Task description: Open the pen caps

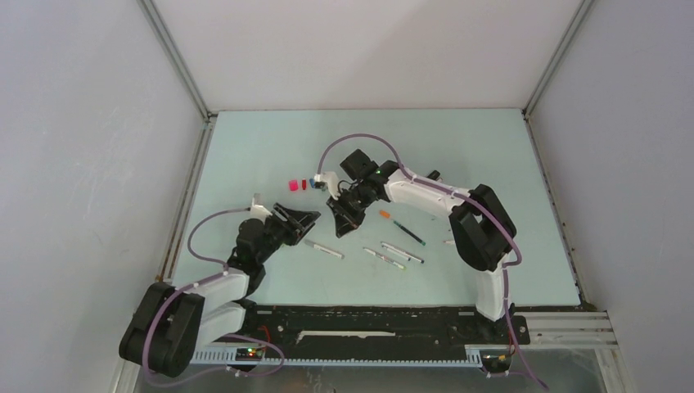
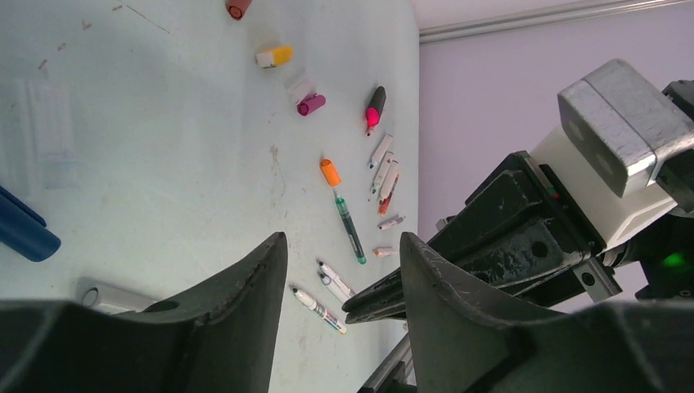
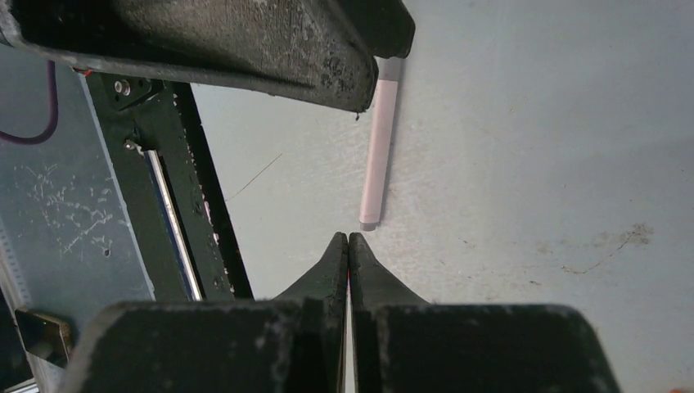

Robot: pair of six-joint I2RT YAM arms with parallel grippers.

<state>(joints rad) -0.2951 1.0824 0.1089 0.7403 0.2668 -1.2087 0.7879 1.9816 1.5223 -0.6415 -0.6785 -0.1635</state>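
Near the thin white-barrelled pen (image 1: 323, 249) on the pale blue worktop (image 1: 245, 147), the left gripper (image 2: 342, 239) held its jaws apart while the right gripper (image 3: 349, 239) had its jaws shut.

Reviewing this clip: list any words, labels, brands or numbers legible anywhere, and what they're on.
None can be read in any view.
Green pen, white pens: any print too small to read.
Pale pen barrel: no print visible.
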